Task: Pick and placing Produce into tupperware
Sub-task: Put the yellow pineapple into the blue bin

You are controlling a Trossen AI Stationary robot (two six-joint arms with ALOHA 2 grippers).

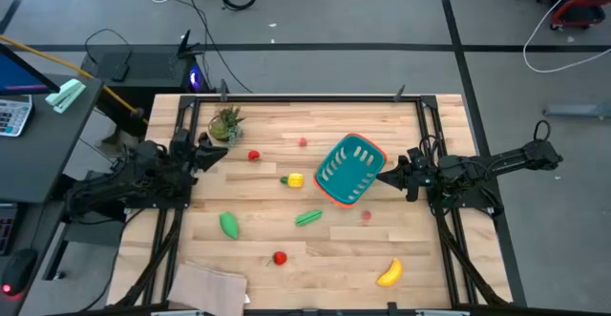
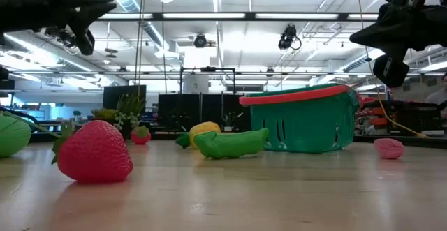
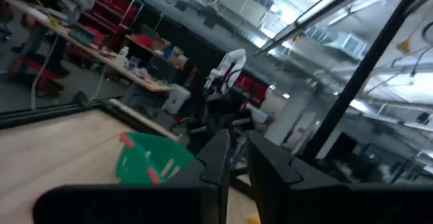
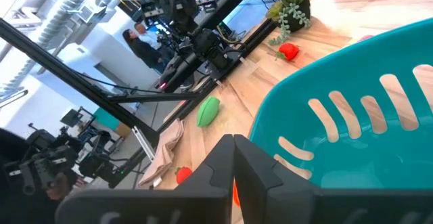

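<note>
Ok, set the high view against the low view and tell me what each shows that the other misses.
Only the high view shows the yellow banana near the table's front edge, the tan cloth, and the basket's empty inside. Only the low view shows the basket side-on, its orange-red rim on top, with the room behind. Both show the teal basket, the green pod before it, the strawberry and the potted plant.
</note>
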